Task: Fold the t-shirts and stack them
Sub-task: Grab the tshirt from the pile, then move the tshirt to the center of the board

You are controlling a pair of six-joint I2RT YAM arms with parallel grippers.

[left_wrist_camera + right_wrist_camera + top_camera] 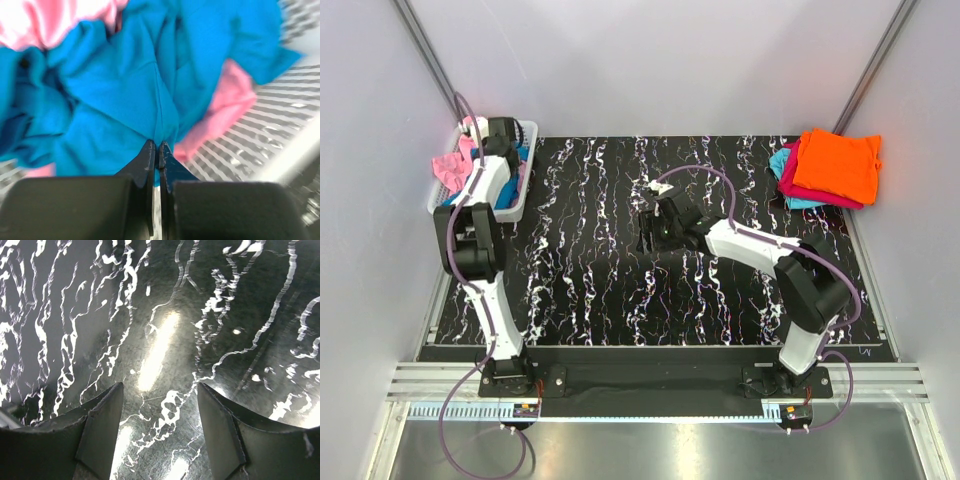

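My left gripper (158,145) reaches into the white mesh basket (515,207) at the back left and is shut on a fold of the teal-blue t-shirt (120,90). Pink t-shirts (225,107) lie around and under it; in the top view a pink one (450,165) hangs over the basket's left rim. A stack of folded t-shirts sits at the back right: orange (837,163) on top, magenta (820,197) and light cyan (783,165) beneath. My right gripper (160,390) is open and empty above the bare middle of the table, also in the top view (655,228).
The black marbled table top (620,290) lies between the basket and the stack. White walls close in on the left, back and right. The arm bases stand at the near edge.
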